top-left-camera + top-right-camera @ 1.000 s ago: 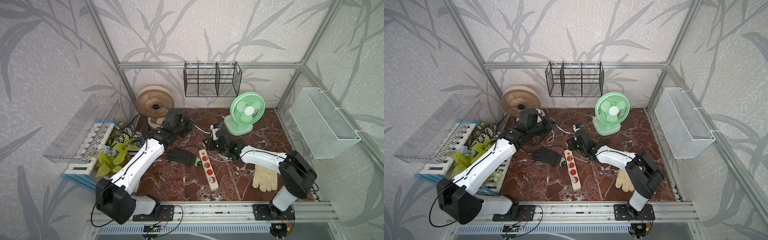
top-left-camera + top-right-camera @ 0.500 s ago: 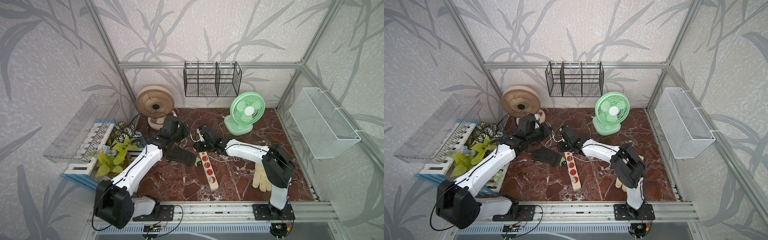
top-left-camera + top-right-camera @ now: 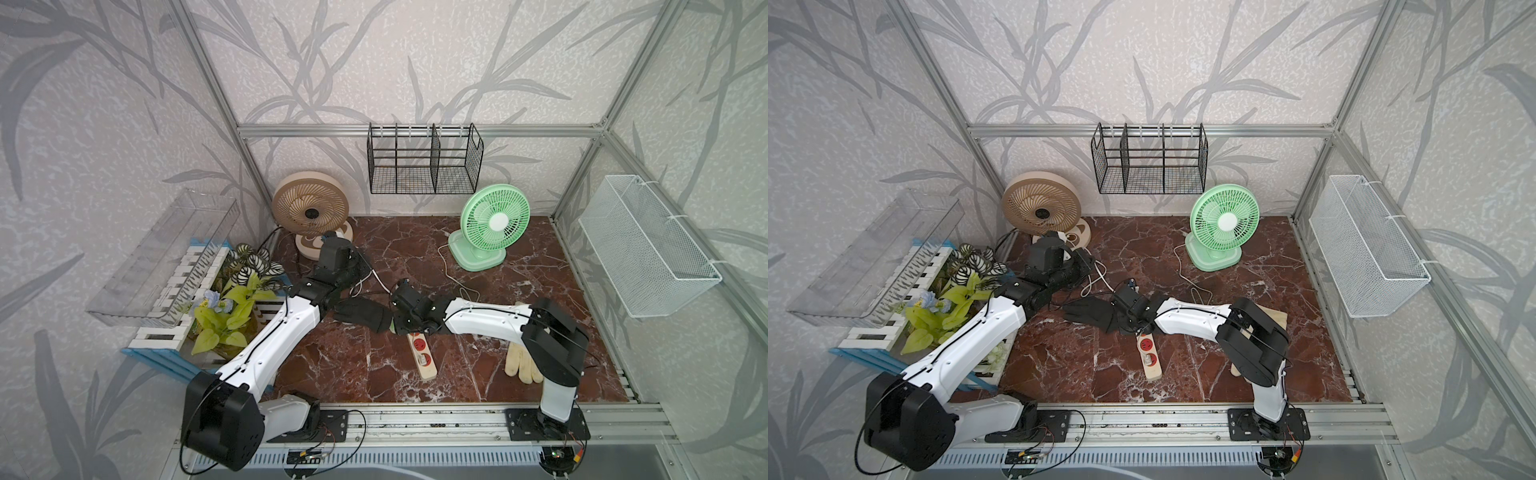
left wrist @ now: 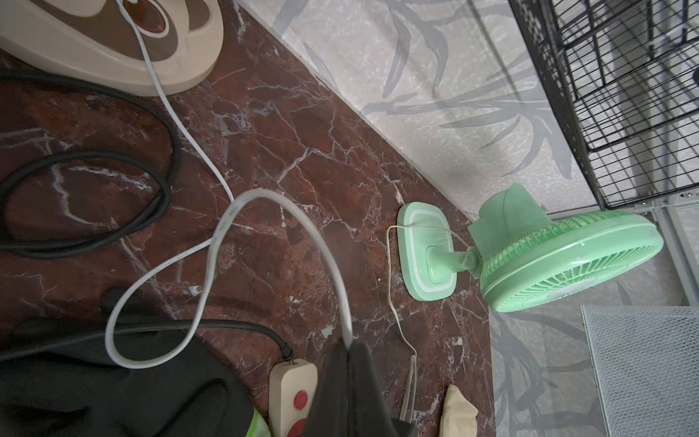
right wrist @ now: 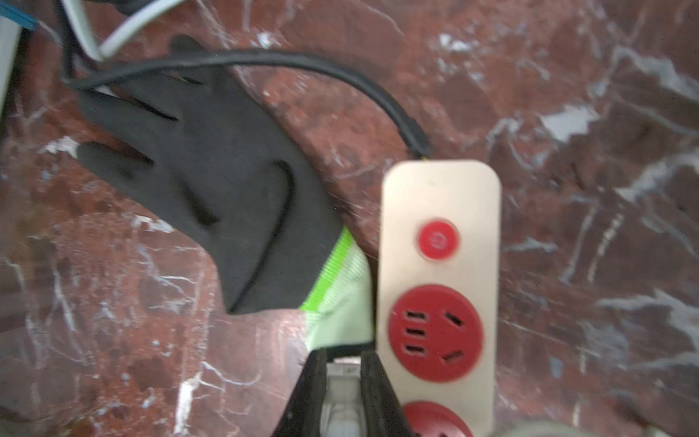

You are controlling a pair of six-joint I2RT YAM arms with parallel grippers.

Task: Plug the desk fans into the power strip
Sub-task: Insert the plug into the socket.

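The power strip (image 3: 422,357) (image 3: 1150,357) lies mid-table, cream with red sockets and a black cord. The right wrist view shows its red button and first socket (image 5: 438,265). My right gripper (image 3: 409,330) (image 5: 342,359) hovers at the strip's far end, shut on a white plug (image 5: 342,382) just beside that socket. My left gripper (image 3: 363,268) (image 4: 348,345) is shut on the white cord (image 4: 264,196), which loops back to the base of the beige desk fan (image 3: 311,210) at the back left.
A green fan (image 3: 494,220) stands at the back right, its thin cord trailing forward. A black glove (image 3: 361,313) lies against the strip's left side. A cream glove (image 3: 521,361) lies under the right arm. Plants in a crate (image 3: 232,299) are at the left. Wire baskets (image 3: 424,162) (image 3: 648,249) hang on the walls.
My right gripper has swung left and back toward me with the plug, arriving over the strip's far end. The left gripper shifted slightly back toward me with the cord.
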